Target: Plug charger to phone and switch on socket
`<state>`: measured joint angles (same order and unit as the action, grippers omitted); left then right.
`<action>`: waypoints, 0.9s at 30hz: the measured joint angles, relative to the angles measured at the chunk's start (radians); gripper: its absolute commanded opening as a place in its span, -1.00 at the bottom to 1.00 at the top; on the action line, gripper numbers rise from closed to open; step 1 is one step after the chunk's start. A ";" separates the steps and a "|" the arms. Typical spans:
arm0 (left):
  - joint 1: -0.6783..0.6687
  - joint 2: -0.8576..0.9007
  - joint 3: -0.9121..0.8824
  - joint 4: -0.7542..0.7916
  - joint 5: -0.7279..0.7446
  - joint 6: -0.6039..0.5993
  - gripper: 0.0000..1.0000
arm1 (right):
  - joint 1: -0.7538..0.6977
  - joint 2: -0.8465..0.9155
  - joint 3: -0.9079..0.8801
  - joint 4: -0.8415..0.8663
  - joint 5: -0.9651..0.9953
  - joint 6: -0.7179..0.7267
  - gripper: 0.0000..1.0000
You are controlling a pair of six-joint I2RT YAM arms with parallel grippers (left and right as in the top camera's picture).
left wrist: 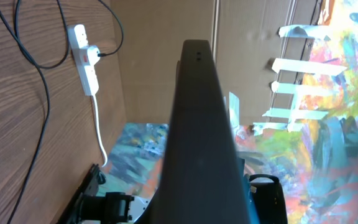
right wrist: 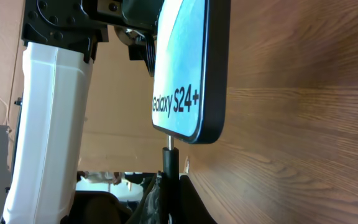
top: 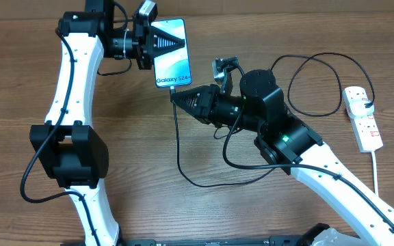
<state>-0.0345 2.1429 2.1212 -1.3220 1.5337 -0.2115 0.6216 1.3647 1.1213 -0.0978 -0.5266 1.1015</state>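
Observation:
My left gripper (top: 164, 43) is shut on the phone (top: 172, 53), holding it above the table with its light blue "Galaxy S24+" screen up. In the left wrist view the phone (left wrist: 201, 137) shows only as a dark edge-on slab. My right gripper (top: 178, 96) is shut on the charger's black connector (right wrist: 168, 163). The connector's small metal tip touches the phone's (right wrist: 188, 68) lower edge; how deep it sits I cannot tell. The charger cable (top: 183, 160) loops across the table to the socket (top: 363, 117), a white strip with red switches at the far right.
A white cord (top: 376, 171) runs from the socket toward the table's front edge. The socket (left wrist: 84, 59) and a black cable (left wrist: 39, 68) lie on the wooden table (top: 149, 205). A cardboard wall and a colourful painted sheet (left wrist: 328, 112) stand beyond the table.

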 measured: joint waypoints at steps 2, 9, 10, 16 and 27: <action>0.003 0.000 0.000 0.000 0.000 -0.003 -0.92 | 0.000 0.000 0.000 0.000 0.001 0.001 -0.93; 0.004 0.000 0.000 0.000 0.000 -0.025 -0.91 | 0.000 0.000 0.000 0.000 0.003 -0.002 -0.93; 0.004 0.000 0.000 0.000 0.000 -0.026 -0.91 | 0.000 0.000 0.000 0.000 0.003 -0.002 -0.93; 0.004 0.000 0.000 0.000 0.000 -0.027 -0.91 | 0.000 0.000 0.000 0.000 0.003 -0.002 -0.93; 0.004 0.000 0.000 0.008 0.000 -0.026 -0.92 | -0.001 0.000 0.000 0.000 0.004 -0.002 -0.93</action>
<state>-0.0303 2.1429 2.1212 -1.3144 1.5337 -0.2379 0.6209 1.3647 1.1213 -0.0975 -0.5224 1.0992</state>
